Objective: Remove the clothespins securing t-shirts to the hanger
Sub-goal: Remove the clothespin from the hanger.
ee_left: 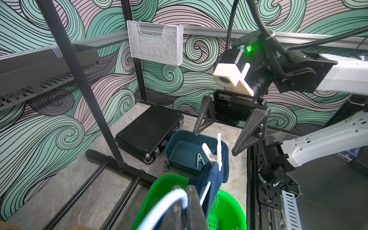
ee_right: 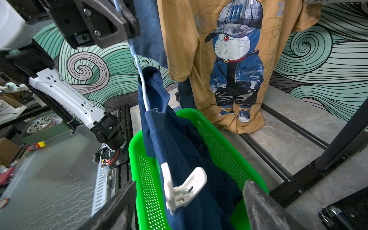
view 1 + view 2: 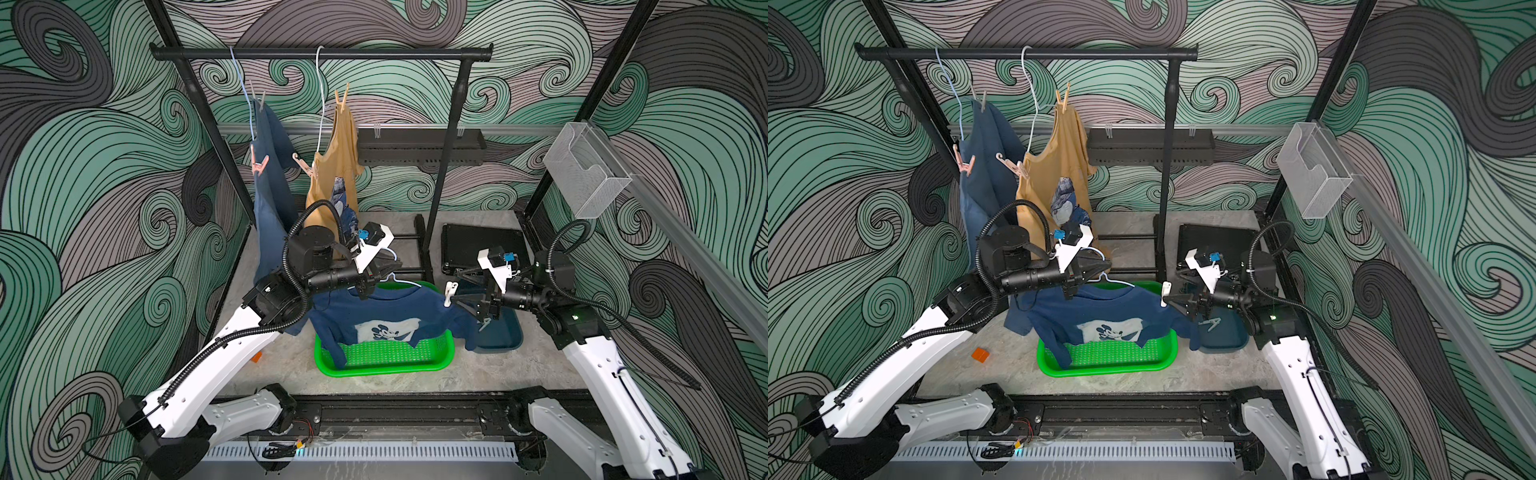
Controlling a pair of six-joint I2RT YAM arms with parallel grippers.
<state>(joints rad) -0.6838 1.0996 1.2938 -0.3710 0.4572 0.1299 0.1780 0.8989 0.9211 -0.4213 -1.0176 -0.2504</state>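
The left hand (image 2: 128, 27) is clenched on the wire hanger (image 3: 405, 283), holding the navy t-shirt (image 3: 374, 309) over the green basket (image 3: 382, 370). At the shirt's right shoulder a white clothespin (image 2: 183, 189) pinches cloth to wire. The right hand (image 1: 216, 142) stands released, a finger either side of the peg, not touching. The peg looks light, stiff and slick. I'd squeeze its two flared tails, since the soft shirt will sway.
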